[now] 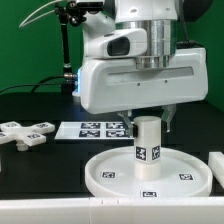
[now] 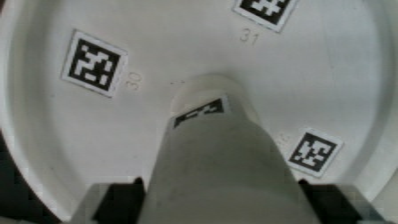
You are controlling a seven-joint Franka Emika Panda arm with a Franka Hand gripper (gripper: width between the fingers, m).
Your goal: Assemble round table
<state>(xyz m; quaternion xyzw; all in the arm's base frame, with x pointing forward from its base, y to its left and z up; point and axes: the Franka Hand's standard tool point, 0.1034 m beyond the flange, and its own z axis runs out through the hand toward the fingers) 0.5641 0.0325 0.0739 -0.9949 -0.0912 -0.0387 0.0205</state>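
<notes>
The jaws are holding the thick white leg [image 1: 148, 140] tight on both sides. It is standing straight up in the middle of the big round disc [image 1: 100, 170].

The white rimmed round disc [image 1: 100, 172] lies flat, rim up, on the black counter [image 1: 40, 165]. The tagged cylinder leg [image 1: 148, 150] stands upright at its centre. The cross-shaped foot [image 1: 25, 131] lies flat, well apart, toward the exterior view's left.

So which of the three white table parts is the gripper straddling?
The short cylinder leg, standing upright on the round disc with the gripper on either side of it. The cross-shaped foot lies flat, apart, at the exterior view's left.
</notes>
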